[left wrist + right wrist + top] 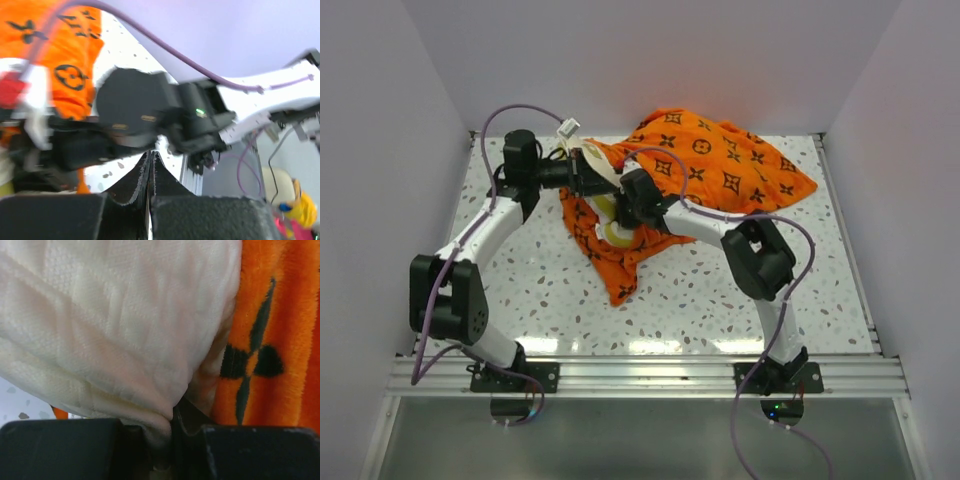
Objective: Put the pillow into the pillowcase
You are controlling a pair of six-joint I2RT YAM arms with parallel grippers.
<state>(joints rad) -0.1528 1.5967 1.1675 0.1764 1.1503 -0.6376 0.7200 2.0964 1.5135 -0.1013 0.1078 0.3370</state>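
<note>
The orange pillowcase (pixel 720 165) with dark brown motifs lies bunched across the back middle of the table, with one corner trailing toward the front. The cream pillow (pixel 610 232) shows only in part at the case's left end, with a yellow band on it. My right gripper (pixel 626 210) is there, shut on a fold of the pillow (pixel 115 325), with the pillowcase (pixel 280 315) right beside it. My left gripper (pixel 584 178) is at the case's left edge. In the left wrist view its fingertips (pixel 150 156) are pressed together with nothing seen between them, and the pillowcase (pixel 70 55) lies to their left.
The speckled white table (pixel 540 280) is walled on the left, back and right. An aluminium rail (pixel 650 375) runs along the near edge. A small white connector (pixel 568 127) and purple cables hang over the left arm. The right arm's black wrist (pixel 135 112) sits close in front of the left gripper.
</note>
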